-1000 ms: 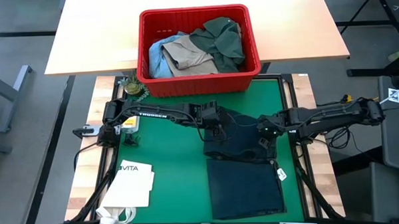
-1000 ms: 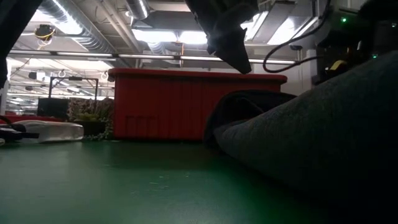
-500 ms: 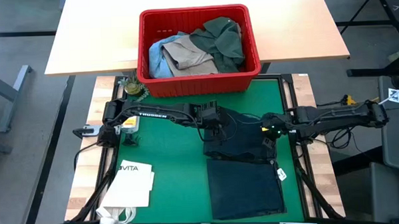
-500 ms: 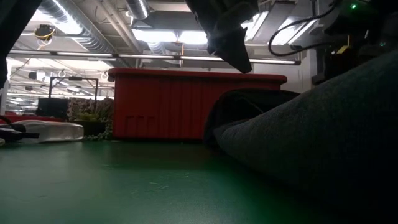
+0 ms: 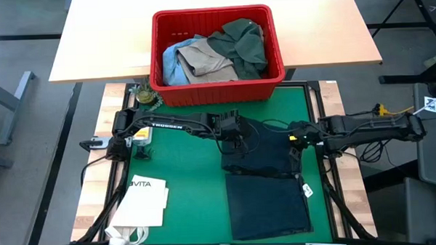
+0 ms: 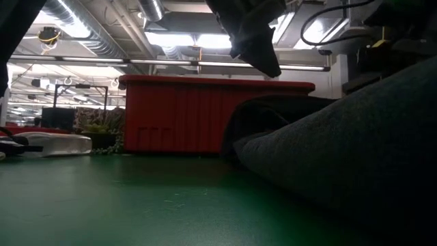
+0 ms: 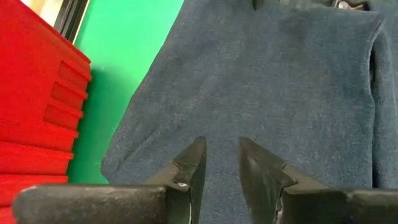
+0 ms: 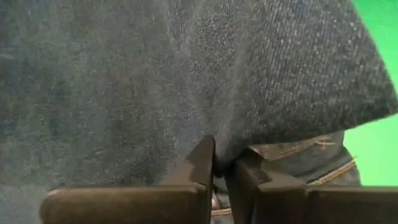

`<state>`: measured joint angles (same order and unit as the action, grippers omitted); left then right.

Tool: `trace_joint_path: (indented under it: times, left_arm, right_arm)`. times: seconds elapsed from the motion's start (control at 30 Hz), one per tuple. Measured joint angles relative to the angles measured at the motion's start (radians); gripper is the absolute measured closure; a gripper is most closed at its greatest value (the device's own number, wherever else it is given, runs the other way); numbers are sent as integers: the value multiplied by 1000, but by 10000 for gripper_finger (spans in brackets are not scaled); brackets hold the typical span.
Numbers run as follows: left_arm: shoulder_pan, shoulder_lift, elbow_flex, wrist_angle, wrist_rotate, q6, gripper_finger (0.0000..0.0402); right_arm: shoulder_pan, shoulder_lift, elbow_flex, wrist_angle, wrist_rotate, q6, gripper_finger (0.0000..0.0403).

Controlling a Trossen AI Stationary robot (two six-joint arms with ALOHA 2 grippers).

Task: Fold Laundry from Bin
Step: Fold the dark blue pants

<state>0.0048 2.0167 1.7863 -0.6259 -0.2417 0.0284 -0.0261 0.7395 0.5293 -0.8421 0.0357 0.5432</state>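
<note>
Dark navy-grey trousers [image 5: 268, 201] lie folded on the green mat, one of the laundry pieces. The rest of the laundry [image 5: 223, 49], a green, a tan and a light blue garment, fills the red bin [image 5: 217, 90] at the mat's far edge. My left gripper [image 7: 221, 152] hangs over the trousers' far left part [image 5: 237, 142], fingers a narrow gap apart with nothing between them. My right gripper [image 8: 221, 158] is at the trousers' far right part [image 5: 293, 147], shut on the cloth. My right gripper pinches a raised fold of the trousers [image 8: 224, 140] between its two fingers, near the stitched band at their right edge. The fingers slant down from the table's right side. The cloth rises as a ridge to the fingers, and the rest lies on the mat [image 5: 198, 174].
A white paper bag [image 5: 144, 201] lies at the mat's near left. A small green plant-like item [image 5: 146, 96] stands by the bin's left corner. Bare mat shows left of the trousers. In the low view the trousers [image 6: 341, 150] bulk up close at the right.
My right gripper has shut on the trousers' fold, then drawn back toward the table's right edge and risen a little with it. The cloth's far right part has lifted slightly; the near folded part has stayed where it was.
</note>
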Motion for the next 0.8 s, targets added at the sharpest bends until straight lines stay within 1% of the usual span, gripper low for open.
trace_joint_path:
  times: [0.17,0.23,0.37,0.43,0.53,0.63,0.8]
  left_arm:
    - [0,0,0,1,0,0,313]
    - [0,0,0,1,0,0,313]
    - [0,0,0,1,0,0,313]
    - [-1,0,0,1,0,-10,313]
    - [-4,0,0,1,0,-27,313]
    - [-11,4,1,1,5,-28,313]
    - [-28,29,2,14,58,-53,313]
  right_arm:
    - [0,15,0,9,-5,-2,365]
    - [0,18,0,-2,-32,-2,366]
    - [0,17,0,-41,-89,-2,390]
    - [0,-4,0,-73,-98,-2,395]
    - [0,-41,0,-122,-114,-2,386]
    - [0,-77,2,-124,-143,-17,383]
    - [0,-101,2,-125,-145,-18,397]
